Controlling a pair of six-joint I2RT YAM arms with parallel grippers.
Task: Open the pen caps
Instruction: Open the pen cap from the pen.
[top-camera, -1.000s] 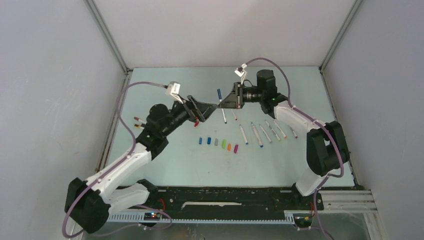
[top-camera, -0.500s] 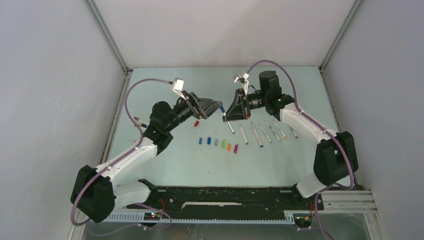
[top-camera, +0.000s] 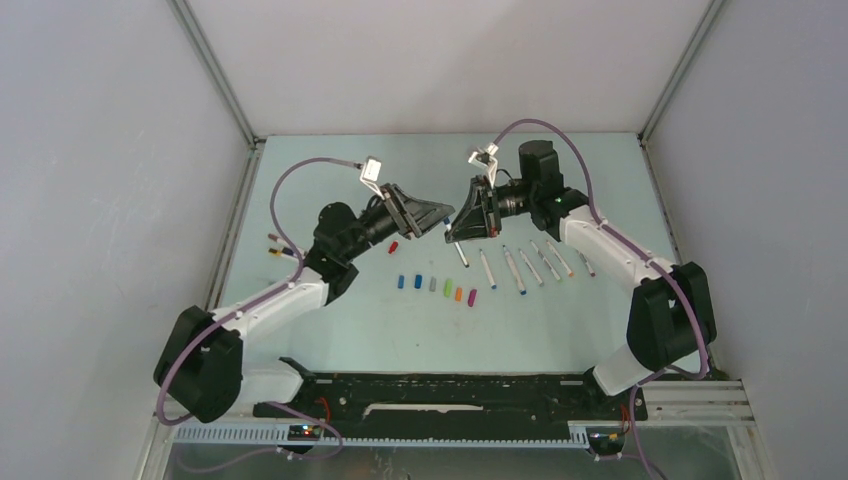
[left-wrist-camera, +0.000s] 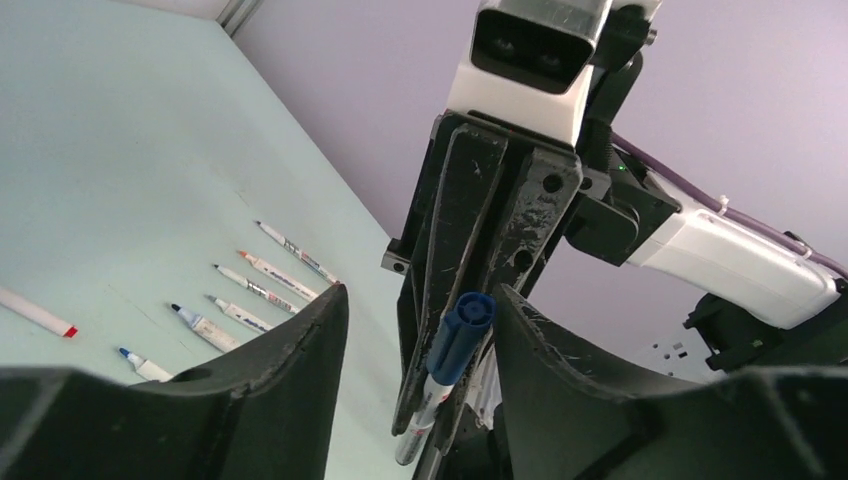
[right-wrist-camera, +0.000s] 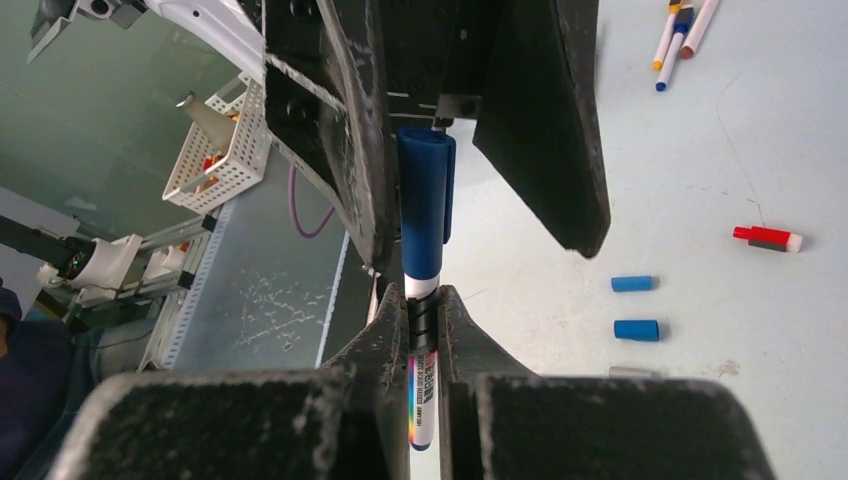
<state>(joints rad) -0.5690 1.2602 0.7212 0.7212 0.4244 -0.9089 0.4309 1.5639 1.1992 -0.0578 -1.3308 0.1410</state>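
I have the right claw (right-wrist-camera: 420, 300) clamped shut on the barrel of a blue-capped white marker (right-wrist-camera: 421, 395), which it holds in the air above the pale green tabletop (top-camera: 560, 330), just above the centre of the overhead view. The marker's dark blue plastic cap (right-wrist-camera: 422, 205) is on the pen and points at the other arm.

My left claw (left-wrist-camera: 420, 298) is open, one finger on each side of that cap. In the right wrist view the finger on the left of the frame looks very close to the cap, perhaps touching, while the other stands clearly apart. I see no grip yet.

By my count the job is roughly half done or a bit more. Six loose coloured plastic caps (top-camera: 447, 288) lie in a row at the middle of the overhead frame: two blue, one grey, one green, one orange and one magenta. To their right is a fan of about seven bare-tipped white pens (top-camera: 513, 270), well apart from the caps. A short red-ended piece (top-camera: 393, 246) lies beneath the left claw; I cannot tell whether it is a cap or a stub of a pen.

What is left: this blue cap has to be pinched and pulled off. A few more coloured-end markers (right-wrist-camera: 664, 55) lie at the far left edge of the table. I cannot tell from here whether they are capped.
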